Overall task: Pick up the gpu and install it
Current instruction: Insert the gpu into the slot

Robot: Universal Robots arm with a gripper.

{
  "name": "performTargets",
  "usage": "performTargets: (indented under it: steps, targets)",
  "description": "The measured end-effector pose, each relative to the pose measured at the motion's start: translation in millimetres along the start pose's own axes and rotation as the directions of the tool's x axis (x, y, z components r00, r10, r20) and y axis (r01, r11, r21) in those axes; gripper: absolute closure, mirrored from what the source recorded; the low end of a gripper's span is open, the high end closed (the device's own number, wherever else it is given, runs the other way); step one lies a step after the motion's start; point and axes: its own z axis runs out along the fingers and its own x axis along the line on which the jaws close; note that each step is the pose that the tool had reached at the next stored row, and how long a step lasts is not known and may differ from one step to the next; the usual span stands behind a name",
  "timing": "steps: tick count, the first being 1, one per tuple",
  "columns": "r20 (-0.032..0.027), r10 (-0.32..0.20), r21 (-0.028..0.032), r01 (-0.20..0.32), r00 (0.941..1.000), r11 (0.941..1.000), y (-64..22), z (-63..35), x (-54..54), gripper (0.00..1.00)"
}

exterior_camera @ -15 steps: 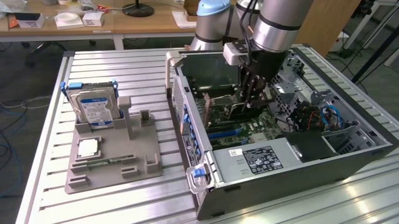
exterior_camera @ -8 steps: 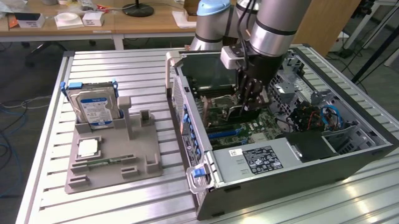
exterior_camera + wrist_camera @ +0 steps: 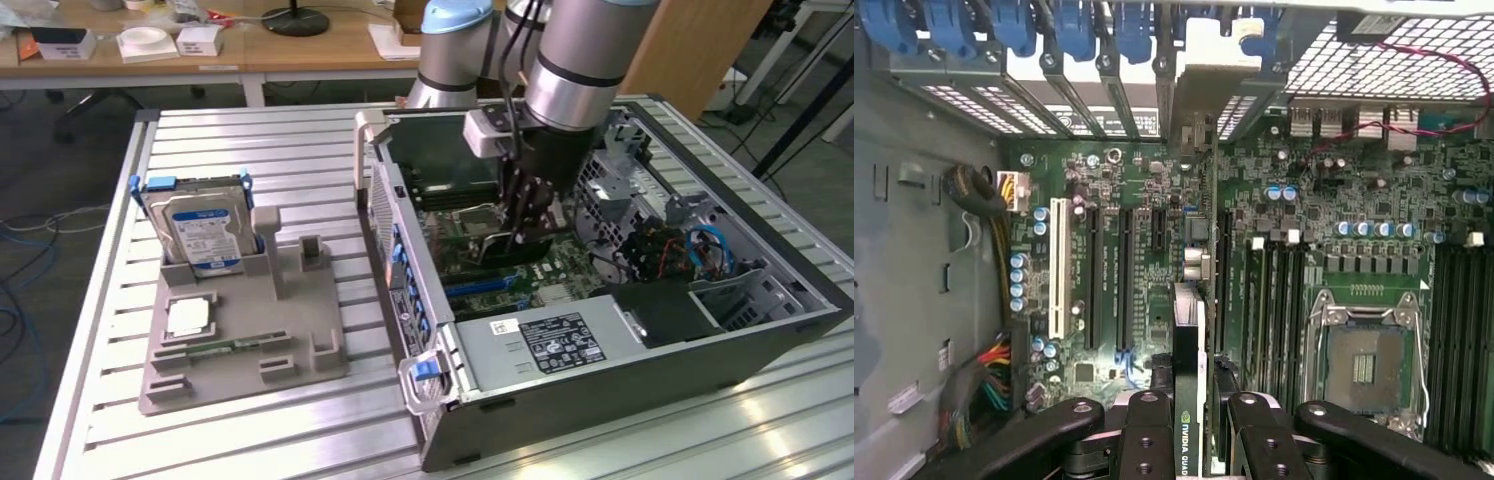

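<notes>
My black metal gripper (image 3: 1192, 425) pinching the thin flat dark gpu card (image 3: 1190, 375) edge-on, green ridged motherboard (image 3: 1154, 260) slots just beneath, grey open computer case (image 3: 641, 400) around me.

One open computer case (image 3: 561, 400) on the slatted surface (image 3: 267, 430), one grey holder tray (image 3: 240, 370), one hard drive (image 3: 200, 230) standing in it, one memory stick (image 3: 234, 346), one gpu (image 3: 1189, 340), one claw (image 3: 1189, 430).
</notes>
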Motion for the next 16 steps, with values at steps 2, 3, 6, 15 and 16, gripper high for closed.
performTargets:
  steps: [2, 3, 6, 15, 16]
  targets:
    - [-0.0001, 0.000, 0.0000, 0.000, 1.0000, 1.0000, 1.3, 2.0, 0.0, 0.74]
    - [-0.0001, 0.000, 0.0000, 0.000, 1.0000, 1.0000, 1.9, 3.0, 0.0, 0.74]
    - [-0.0006, 0.000, 0.0000, 0.000, 1.0000, 1.0000, 3.6, 5.5, 0.1, 0.74]
    - [-0.0019, 0.000, 0.0000, 0.000, 1.0000, 1.0000, 8.3, 11.9, 0.1, 0.74]
    - [-0.0020, 0.000, 0.0000, 0.000, 1.0000, 1.0000, 8.7, 12.3, 0.1, 0.74]
